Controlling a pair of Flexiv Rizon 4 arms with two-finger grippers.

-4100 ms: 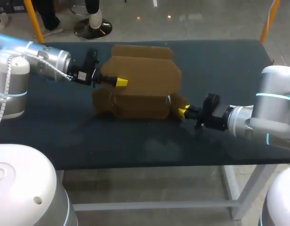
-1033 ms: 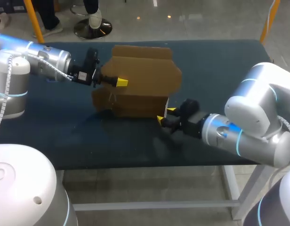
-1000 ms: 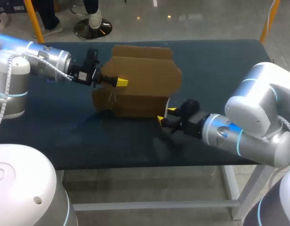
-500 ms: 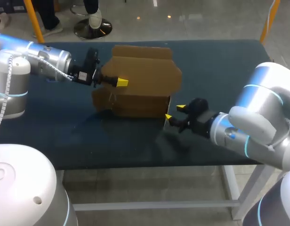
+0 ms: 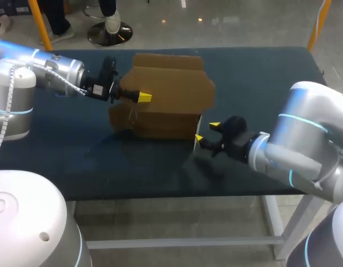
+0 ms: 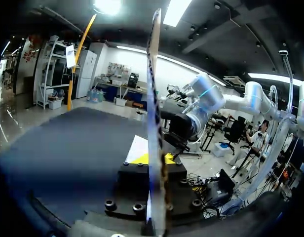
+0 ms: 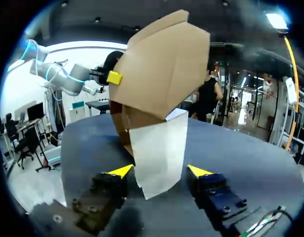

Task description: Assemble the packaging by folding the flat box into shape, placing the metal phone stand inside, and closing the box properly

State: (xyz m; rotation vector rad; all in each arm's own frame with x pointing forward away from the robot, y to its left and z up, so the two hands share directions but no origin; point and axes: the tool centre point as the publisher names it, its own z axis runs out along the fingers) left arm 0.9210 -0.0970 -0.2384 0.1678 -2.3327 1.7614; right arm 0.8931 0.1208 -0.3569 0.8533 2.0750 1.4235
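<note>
Two tools attend the half-folded box [image 5: 166,103] on the table [image 5: 260,78]: the left tool [image 5: 141,97] stays clamped on its upper panel, while the right tool [image 5: 206,132], fingers spread and empty, has backed off the white flap [image 7: 162,148], seemingly still untucked.

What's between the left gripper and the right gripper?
The cardboard box, in the head view: left gripper shut on it, right gripper open at its corner.
</note>
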